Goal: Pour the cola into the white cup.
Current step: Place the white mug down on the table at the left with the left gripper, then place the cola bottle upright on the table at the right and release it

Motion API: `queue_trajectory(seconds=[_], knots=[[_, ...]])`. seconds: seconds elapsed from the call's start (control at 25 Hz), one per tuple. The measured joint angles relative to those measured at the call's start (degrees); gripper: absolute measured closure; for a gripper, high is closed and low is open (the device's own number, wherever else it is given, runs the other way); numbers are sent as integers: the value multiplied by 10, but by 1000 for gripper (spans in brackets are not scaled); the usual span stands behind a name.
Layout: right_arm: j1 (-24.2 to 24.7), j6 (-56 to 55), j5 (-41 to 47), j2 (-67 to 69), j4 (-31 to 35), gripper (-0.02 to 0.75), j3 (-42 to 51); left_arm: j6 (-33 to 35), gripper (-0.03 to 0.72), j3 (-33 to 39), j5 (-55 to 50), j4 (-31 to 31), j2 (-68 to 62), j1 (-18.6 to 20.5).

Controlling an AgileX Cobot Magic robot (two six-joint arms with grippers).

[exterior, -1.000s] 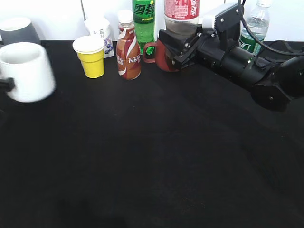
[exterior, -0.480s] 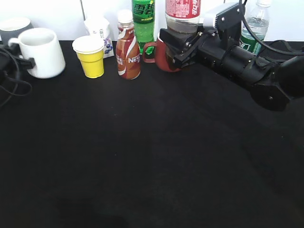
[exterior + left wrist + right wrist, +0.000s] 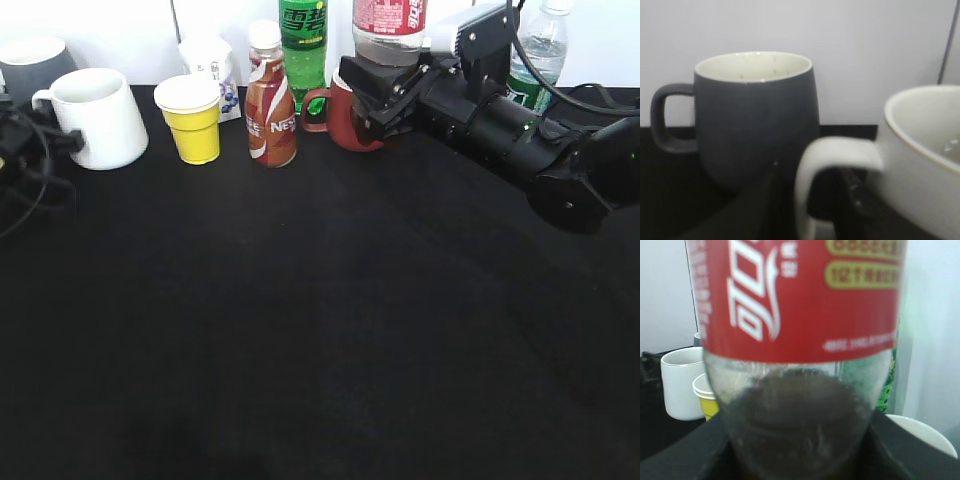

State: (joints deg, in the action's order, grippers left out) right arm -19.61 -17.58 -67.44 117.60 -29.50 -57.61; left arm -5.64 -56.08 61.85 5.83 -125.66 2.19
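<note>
The cola (image 3: 388,25), a clear bottle with a red label and dark liquid low inside, is held upright in the air, and my right gripper (image 3: 380,98) is shut on its lower part. In the right wrist view the cola (image 3: 800,315) fills the frame between my right gripper's (image 3: 797,452) jaws. The white cup (image 3: 100,118) stands at the far left, handle pointing left. My left gripper (image 3: 28,140) is opening around that handle. The left wrist view shows the white cup's handle (image 3: 832,155) between the jaws of my left gripper (image 3: 810,207). The white cup also shows in the right wrist view (image 3: 682,385).
A grey mug (image 3: 35,60) stands just behind the white cup, and shows close up in the left wrist view (image 3: 755,120). A yellow cup (image 3: 192,118), a Nescafe bottle (image 3: 270,100), a green bottle (image 3: 302,40), a red mug (image 3: 340,115) and a water bottle (image 3: 530,55) line the back edge.
My left gripper carried the white cup right and set it upright near the yellow cup. My right gripper and the cola shifted slightly right.
</note>
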Motion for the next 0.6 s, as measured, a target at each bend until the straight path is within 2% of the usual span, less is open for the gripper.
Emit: queue_trajectory(seconds=[0.08, 0.24, 0.36, 0.48, 0.6], knots=[[0, 0, 0, 0, 1, 351, 0, -1, 394, 37, 18, -1, 14, 0], [0, 0, 0, 0, 10, 351, 0, -1, 391, 168, 34, -16, 113, 0], [7, 0, 0, 0, 70, 351, 0, -1, 391, 256, 21, -4, 237, 0], [55, 1, 0, 0, 96, 351, 0, -1, 391, 268, -93, -3, 377, -30], [113, 4, 0, 0, 103, 351, 0, -1, 391, 268, -177, 18, 442, -68]])
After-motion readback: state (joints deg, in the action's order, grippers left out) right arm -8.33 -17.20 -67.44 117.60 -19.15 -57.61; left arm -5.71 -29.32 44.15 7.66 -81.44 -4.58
